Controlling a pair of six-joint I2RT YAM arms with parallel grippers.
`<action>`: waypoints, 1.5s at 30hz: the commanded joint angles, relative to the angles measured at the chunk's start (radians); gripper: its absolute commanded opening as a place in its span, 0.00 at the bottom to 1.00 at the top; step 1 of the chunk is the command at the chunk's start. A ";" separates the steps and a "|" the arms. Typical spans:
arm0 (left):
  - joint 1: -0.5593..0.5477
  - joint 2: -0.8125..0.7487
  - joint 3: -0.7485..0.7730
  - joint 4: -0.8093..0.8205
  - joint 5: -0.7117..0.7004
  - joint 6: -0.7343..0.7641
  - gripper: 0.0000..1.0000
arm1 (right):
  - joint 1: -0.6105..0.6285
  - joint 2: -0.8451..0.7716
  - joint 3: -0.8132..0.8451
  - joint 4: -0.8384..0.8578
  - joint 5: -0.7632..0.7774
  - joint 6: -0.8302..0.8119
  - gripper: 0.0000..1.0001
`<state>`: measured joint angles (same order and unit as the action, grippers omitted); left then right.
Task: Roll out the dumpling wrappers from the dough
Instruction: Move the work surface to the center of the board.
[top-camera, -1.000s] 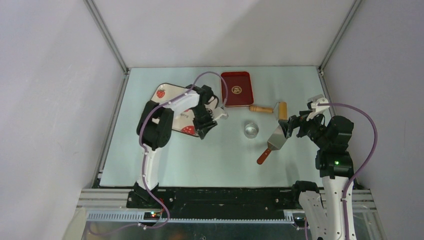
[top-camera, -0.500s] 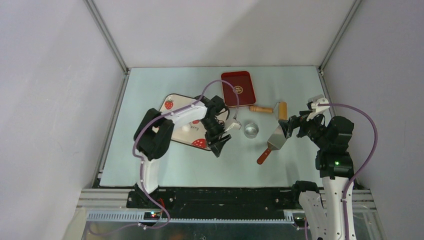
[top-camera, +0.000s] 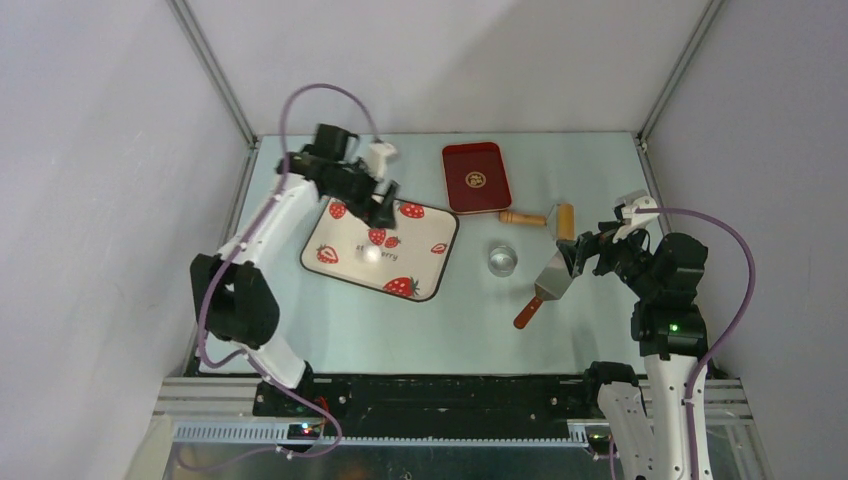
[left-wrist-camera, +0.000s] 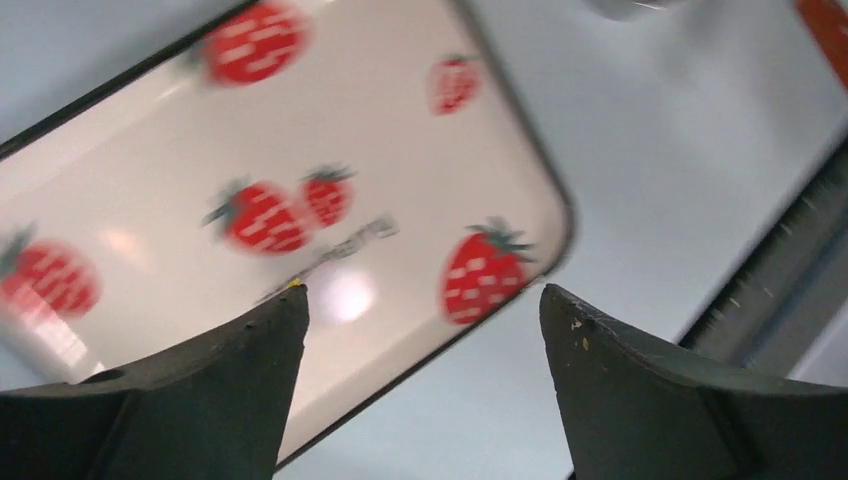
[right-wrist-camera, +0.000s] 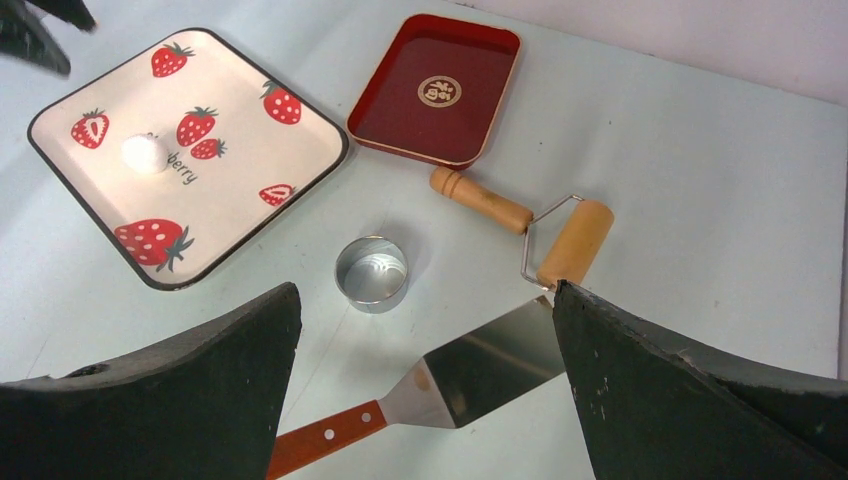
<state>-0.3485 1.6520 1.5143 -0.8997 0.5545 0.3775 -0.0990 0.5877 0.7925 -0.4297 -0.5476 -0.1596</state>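
Observation:
The dough (top-camera: 372, 255) (right-wrist-camera: 145, 153) is a small white lump lying on the white strawberry tray (top-camera: 431, 283) (right-wrist-camera: 300, 190). My left gripper (top-camera: 385, 208) (left-wrist-camera: 422, 300) hovers open above the tray's far edge with nothing between its fingers; its wrist view is blurred and shows the tray (left-wrist-camera: 180, 160) below. My right gripper (top-camera: 573, 255) (right-wrist-camera: 425, 290) stands wide open and empty over the spatula (top-camera: 545, 285) (right-wrist-camera: 480, 365), at the right of the table. The wooden roller (top-camera: 540, 217) (right-wrist-camera: 575, 243) lies just beyond the spatula. Dumpling wrappers are out of view.
A red tray (top-camera: 475, 178) (right-wrist-camera: 435, 90) sits at the back, right of the strawberry tray. A small silvery round cup (top-camera: 503, 259) (right-wrist-camera: 371, 272) stands between the strawberry tray and the spatula. Grey walls close in the table on three sides.
The strawberry tray has shifted right and nearer. My left gripper opened, left the tray's right edge and swung up and back over the tray's far edge. The right arm has not moved.

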 joint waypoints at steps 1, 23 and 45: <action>0.228 0.020 0.039 0.020 -0.158 -0.102 0.88 | 0.011 -0.013 -0.001 0.032 -0.010 -0.019 1.00; 0.573 0.511 0.212 -0.093 -0.225 -0.149 0.61 | 0.008 -0.011 -0.001 0.029 -0.012 -0.020 1.00; 0.572 0.288 -0.130 -0.108 -0.181 -0.118 0.27 | 0.010 -0.011 -0.001 0.030 -0.014 -0.019 1.00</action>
<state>0.2256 2.0476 1.4391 -0.9894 0.3759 0.2440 -0.0910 0.5774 0.7925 -0.4294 -0.5507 -0.1623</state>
